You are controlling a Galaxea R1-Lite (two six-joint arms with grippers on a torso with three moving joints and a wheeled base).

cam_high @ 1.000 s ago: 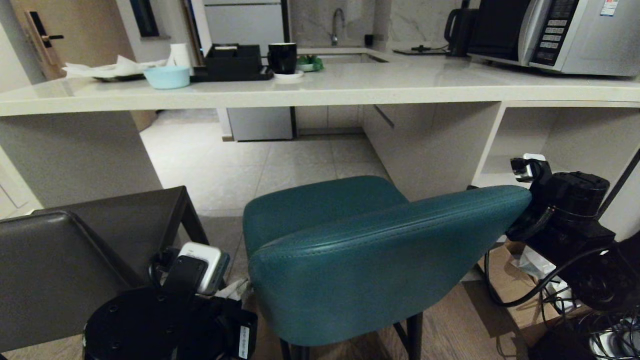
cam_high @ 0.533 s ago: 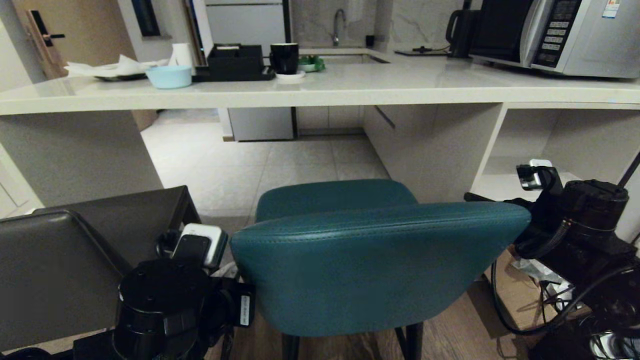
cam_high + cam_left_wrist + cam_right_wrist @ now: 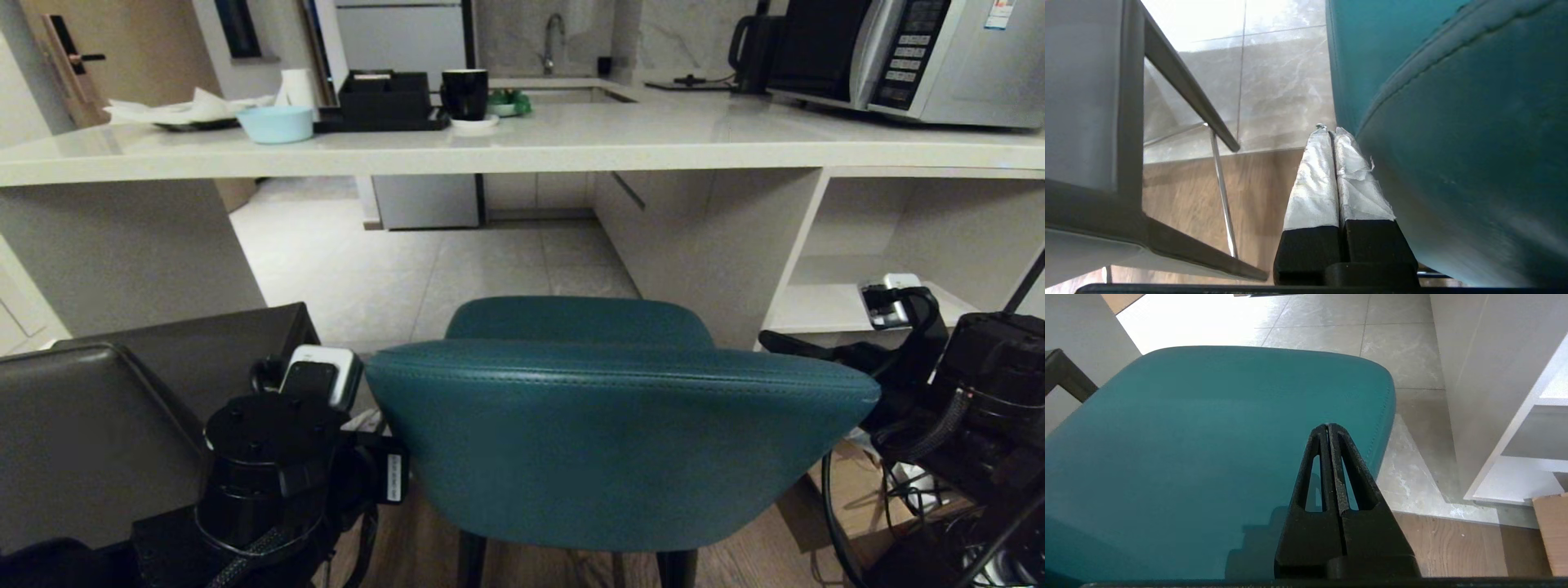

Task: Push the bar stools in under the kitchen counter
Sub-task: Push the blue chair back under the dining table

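In front of the pale stone surface, both clenched pincers, left and right, flanked the teal stool.

Bench, pale stone, across upper frame.
On it: blue bowl, black tray, black mug, kettle, microwave upper right.

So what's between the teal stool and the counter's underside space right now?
Only bare tiled floor lies between the teal stool and the kitchen counter, seen in the head view.
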